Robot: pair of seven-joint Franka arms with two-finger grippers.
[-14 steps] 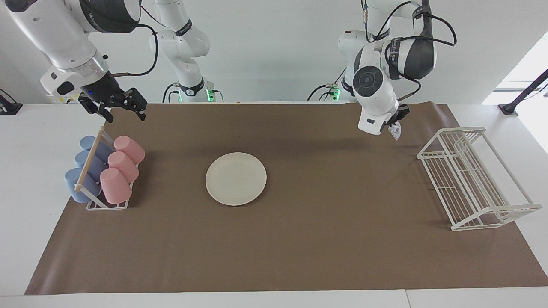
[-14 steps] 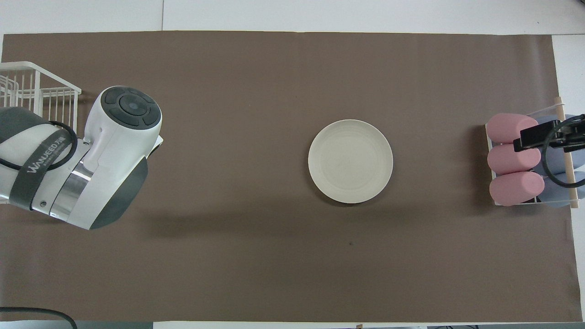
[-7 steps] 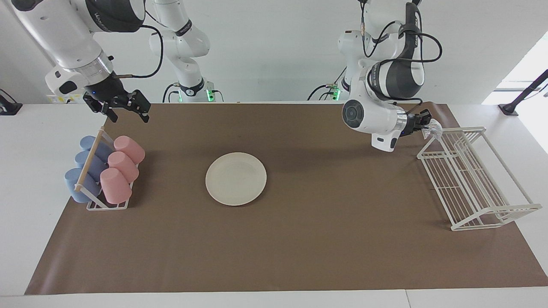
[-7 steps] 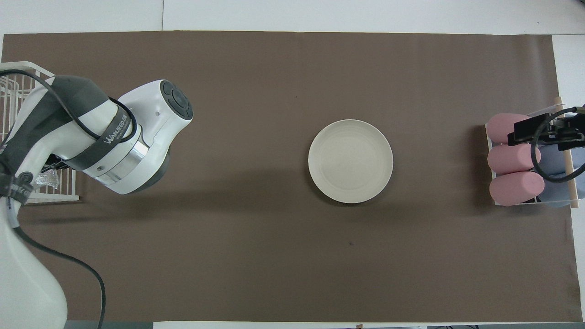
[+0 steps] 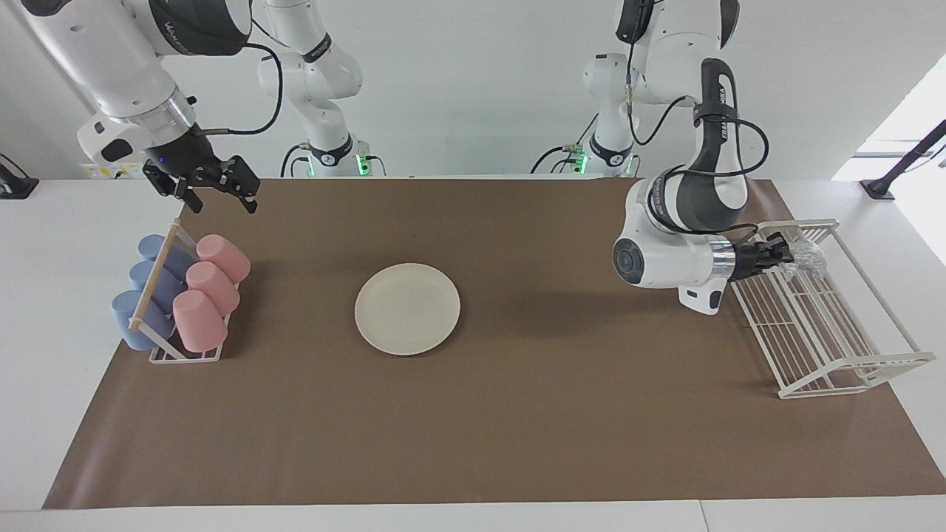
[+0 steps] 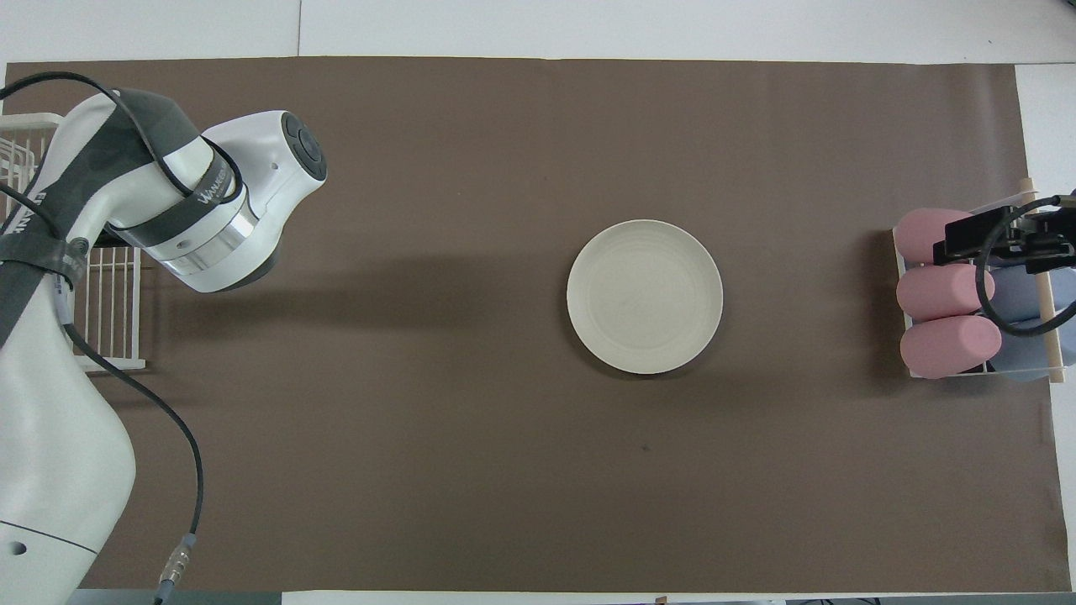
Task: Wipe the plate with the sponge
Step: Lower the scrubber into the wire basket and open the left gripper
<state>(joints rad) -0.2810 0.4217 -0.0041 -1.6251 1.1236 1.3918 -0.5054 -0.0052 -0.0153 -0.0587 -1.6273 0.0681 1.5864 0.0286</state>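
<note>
— The left end effector (image 5: 785, 256), pinching the sponge (image 5: 807, 258), has swung out over the white wire rack (image 5: 828, 325), away from the plate (image 5: 407, 308).
— So the plate sits mid-counter (image 5: 517, 414), probably wiped. The right end effector (image 5: 214, 193)?
— Spread, waiting above the cups (image 5: 194, 295).

Overhead: sponge hidden under left arm

A brown mat (image 5: 517, 414) is covering most of my white tabletop (image 5: 44, 295). A white wire rack (image 5: 820, 310) is sitting at the mat's edge on my left arm's end. At the other end, a small rack (image 5: 181, 355) is holding three pink cups (image 5: 211, 292) and three blue cups (image 5: 144, 295) lying on their sides.
</note>
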